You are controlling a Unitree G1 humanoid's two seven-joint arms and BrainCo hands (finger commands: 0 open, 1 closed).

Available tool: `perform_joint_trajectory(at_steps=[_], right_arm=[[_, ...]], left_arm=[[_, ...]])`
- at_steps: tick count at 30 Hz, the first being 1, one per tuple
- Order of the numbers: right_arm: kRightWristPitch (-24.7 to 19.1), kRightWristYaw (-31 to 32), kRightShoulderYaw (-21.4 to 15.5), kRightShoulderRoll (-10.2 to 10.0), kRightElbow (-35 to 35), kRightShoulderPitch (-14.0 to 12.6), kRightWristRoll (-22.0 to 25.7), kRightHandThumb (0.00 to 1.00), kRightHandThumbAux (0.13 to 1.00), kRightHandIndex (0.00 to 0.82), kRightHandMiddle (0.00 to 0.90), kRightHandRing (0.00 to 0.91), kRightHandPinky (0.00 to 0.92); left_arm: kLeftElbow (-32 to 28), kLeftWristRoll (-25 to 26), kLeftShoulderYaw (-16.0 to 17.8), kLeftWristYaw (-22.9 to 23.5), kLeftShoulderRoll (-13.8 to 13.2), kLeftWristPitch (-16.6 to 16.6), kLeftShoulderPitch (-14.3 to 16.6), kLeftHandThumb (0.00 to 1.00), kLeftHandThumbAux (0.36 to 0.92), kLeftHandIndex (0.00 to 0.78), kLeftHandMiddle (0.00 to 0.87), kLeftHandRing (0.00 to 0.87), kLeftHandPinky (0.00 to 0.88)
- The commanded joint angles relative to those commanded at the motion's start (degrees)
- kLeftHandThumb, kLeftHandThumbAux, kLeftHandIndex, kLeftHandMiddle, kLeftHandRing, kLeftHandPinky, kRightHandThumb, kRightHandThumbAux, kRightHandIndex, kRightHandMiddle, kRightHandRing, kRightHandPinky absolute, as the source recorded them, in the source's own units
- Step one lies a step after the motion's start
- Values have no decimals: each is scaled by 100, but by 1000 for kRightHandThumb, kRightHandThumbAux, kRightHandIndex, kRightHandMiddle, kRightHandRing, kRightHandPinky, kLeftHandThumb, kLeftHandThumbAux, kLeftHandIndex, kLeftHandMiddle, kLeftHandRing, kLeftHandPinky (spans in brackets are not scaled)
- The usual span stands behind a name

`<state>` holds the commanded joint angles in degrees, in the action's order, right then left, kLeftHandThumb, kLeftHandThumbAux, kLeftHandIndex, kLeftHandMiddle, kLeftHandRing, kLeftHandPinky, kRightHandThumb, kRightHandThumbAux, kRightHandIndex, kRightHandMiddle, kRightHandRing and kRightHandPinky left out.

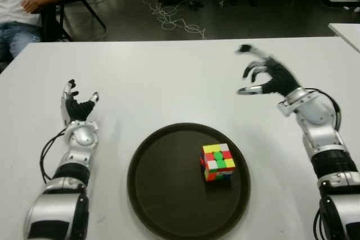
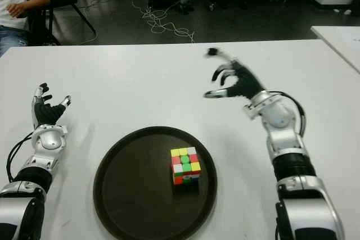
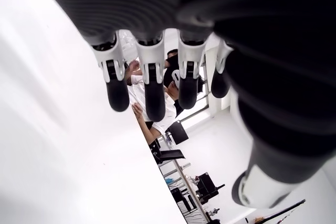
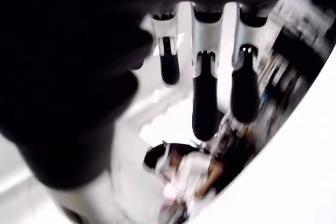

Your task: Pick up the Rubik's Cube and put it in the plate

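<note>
The Rubik's Cube sits inside the dark round plate, right of the plate's centre and well within the rim, flat on one face with its yellow, green and red stickers up. Nothing touches it — so, judging by how things lie, the placing looks done and the cube stands where the task wants it.

The right hand is in the air beyond the plate and to the cube's right, well apart from it. Its fingers are spread and only loosely bent, with nothing between them; that posture fits a hand with no grip left to keep. Its height above the table would let it swing clear without knocking the rim.

The left hand shows to the left of the plate, palm facing inward, fingers relaxed and extended in its wrist view, holding nothing — it takes no part, being on the far side from the cube.

Past the table's far edge a person sits on a chair, and cables lie on the floor.
</note>
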<state>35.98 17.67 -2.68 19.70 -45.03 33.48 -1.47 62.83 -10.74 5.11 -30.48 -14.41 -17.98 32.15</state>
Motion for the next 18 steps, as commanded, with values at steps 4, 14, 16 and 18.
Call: perform_joint_trajectory(at_steps=[4,14,16,18], right_arm=[[152,-609,-189,-58,-372,38,-72,14,947,71,98,77,96],[219,-1772,-548,-175,-1564,351,-3,23,942,82,96,84,96],[164,-1885,-659,-201,-1735,388,88,21,937,78,89,78,85],[113,-1932,-740,-210,-1881,426,156,15,935,76,83,75,78]], left_arm=[[37,-13,-7,8,-25,-36,3,405,748,101,161,175,206],[111,6,16,73,-61,-161,-1,431,748,104,159,174,211],[132,6,19,94,-75,-188,0,433,748,103,155,170,208],[148,7,24,110,-84,-209,2,434,745,102,151,166,200]])
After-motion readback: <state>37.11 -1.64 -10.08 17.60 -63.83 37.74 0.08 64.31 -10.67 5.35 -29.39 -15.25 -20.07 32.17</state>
